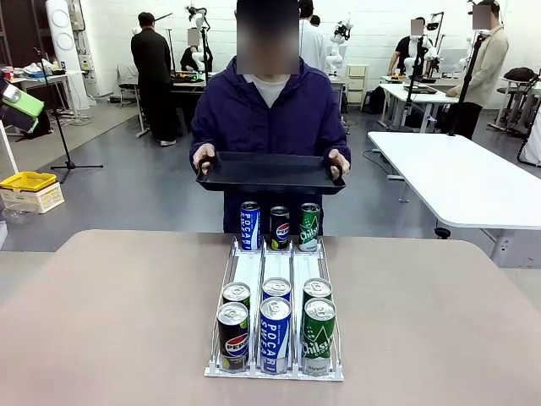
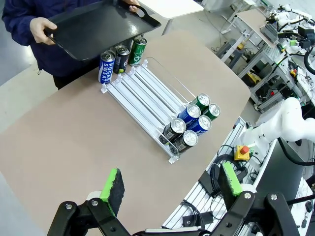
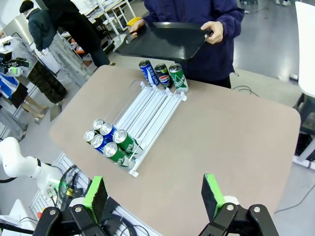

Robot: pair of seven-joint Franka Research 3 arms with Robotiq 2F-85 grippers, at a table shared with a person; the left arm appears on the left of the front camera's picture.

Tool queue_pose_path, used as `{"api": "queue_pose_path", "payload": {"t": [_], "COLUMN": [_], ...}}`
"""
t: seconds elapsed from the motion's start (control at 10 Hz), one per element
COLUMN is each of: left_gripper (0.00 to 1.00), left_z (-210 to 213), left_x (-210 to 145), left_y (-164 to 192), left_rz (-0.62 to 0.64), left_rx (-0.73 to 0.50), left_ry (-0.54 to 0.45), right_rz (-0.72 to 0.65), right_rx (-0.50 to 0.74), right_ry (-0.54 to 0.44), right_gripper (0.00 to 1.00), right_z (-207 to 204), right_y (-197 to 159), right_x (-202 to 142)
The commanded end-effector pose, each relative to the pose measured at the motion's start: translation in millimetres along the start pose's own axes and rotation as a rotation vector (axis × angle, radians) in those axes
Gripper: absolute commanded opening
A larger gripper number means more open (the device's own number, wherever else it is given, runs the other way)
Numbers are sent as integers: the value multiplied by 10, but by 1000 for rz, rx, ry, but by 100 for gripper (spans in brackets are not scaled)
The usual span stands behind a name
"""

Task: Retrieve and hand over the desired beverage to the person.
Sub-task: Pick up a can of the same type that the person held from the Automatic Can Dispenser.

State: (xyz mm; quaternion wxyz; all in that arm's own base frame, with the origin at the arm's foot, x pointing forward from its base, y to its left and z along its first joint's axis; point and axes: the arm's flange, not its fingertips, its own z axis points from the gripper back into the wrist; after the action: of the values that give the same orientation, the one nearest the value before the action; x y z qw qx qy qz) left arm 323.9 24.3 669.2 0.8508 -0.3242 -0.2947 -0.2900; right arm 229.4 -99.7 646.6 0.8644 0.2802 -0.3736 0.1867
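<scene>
altogether nine cans in one rack — six near, three far — left pincer, right pincer agape

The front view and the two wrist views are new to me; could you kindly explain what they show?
The front view looks across a table from the robot's side at a person who holds an empty black tray in both hands. The other two pictures come from cameras on the robot's wrists, looking along each arm's jaws. The green pads at the bottom of the left wrist view belong to the left arm, and the pads in the right wrist view belong to the right arm. Both pairs of jaws stand open and hold nothing. On the table lies a white three-lane rack of drink cans: three cans at the person's end, six more at the robot's end.
</scene>
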Motion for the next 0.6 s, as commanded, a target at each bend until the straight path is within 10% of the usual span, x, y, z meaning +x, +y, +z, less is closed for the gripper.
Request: {"api": "queue_pose_path", "payload": {"t": [0.0,0.5], "left_gripper": [100,100], "left_z": [-6,-6], "left_x": [-11,-11], "left_y": [10,10], "left_rz": [-19,-19], "left_rx": [-13,-13], "left_ry": [-8,-8], "right_rz": [9,9], "right_rx": [22,22], "right_ry": [-1,-1], "right_gripper": [100,100], "right_z": [-38,-38], "right_y": [-11,-11], "right_x": [-10,-10]}}
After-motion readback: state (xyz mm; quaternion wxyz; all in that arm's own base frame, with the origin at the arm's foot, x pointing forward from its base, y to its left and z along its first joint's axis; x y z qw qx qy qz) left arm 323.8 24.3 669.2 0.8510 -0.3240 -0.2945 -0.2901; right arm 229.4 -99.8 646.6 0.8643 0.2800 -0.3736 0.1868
